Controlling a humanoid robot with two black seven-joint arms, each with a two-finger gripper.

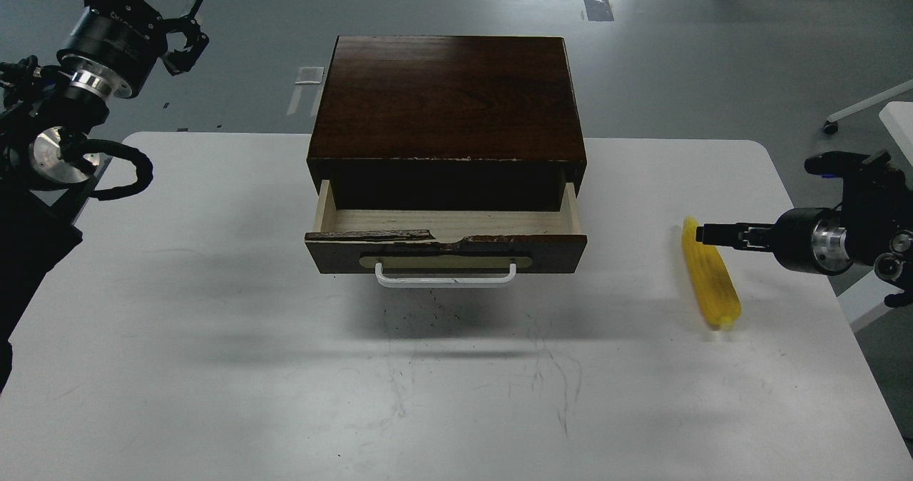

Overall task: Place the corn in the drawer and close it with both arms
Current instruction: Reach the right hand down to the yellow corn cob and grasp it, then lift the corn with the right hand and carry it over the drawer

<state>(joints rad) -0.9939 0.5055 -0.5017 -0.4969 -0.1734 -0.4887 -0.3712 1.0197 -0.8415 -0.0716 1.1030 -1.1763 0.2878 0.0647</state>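
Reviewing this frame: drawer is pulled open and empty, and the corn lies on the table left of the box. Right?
Not quite. The head view shows the corn lying right of the box, by the right gripper. The drawer is open and looks empty.

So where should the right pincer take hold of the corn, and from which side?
Judging from its pose, grip the corn across its thick middle, coming down from above. It lies flat on the white table, long axis running near to far, so its narrow width fits between the fingers. The right pincer is already at its far end; whether it is open cannot be told.
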